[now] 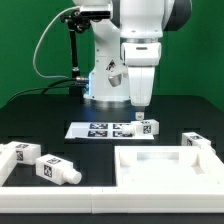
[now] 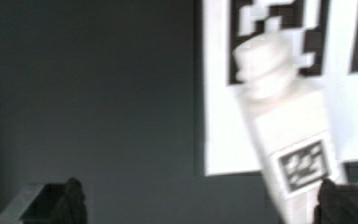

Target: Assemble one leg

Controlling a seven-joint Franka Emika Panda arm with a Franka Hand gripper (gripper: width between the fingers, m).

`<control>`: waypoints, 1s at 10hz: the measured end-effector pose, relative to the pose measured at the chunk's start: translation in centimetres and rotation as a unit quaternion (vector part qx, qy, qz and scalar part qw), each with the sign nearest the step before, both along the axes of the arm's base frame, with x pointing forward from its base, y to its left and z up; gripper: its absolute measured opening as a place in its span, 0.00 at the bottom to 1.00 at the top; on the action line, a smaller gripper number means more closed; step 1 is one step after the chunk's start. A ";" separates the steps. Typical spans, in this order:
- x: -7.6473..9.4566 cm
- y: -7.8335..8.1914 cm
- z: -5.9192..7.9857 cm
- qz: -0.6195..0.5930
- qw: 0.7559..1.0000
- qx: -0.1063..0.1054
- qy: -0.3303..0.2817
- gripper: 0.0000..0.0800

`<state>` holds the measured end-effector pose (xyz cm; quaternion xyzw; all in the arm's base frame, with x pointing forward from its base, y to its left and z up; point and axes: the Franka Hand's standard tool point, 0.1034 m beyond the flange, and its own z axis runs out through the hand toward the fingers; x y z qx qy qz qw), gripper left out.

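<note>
A white leg (image 1: 146, 125) with a black-and-white tag lies on the marker board (image 1: 100, 129), at the end toward the exterior view's right. My gripper (image 1: 141, 103) hangs just above it, apart from it. In the wrist view the leg (image 2: 279, 110) lies slanted across the marker board (image 2: 226, 90). Its tagged end is close to one dark fingertip (image 2: 348, 205); the other fingertip (image 2: 55, 200) stands far off over the dark table. The gripper (image 2: 202, 205) is open and empty.
Two more legs (image 1: 20, 156) (image 1: 55, 170) lie at the exterior view's front left and one (image 1: 198, 142) at its right. The large white rimmed panel (image 1: 170, 172) lies at the front right. The arm's base (image 1: 105, 80) stands behind.
</note>
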<state>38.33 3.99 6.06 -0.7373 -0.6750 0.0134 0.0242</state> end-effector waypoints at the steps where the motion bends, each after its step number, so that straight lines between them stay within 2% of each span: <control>1: 0.1 0.0 0.1 0.001 1.000 0.000 -0.001 0.81; 3: -0.2 -0.1 -0.2 -0.003 1.000 0.000 0.002 0.81; 4: -1.3 0.0 -1.0 0.000 1.000 0.000 0.005 0.81; 6: -3.4 0.4 -3.8 0.000 1.000 0.002 -0.007 0.81; 7: -3.6 0.6 -4.8 -0.009 1.000 0.003 -0.006 0.81; 9: -3.5 0.6 -5.2 -0.015 1.000 0.004 -0.008 0.81; 10: -3.5 0.6 -5.2 -0.016 1.000 0.004 -0.008 0.64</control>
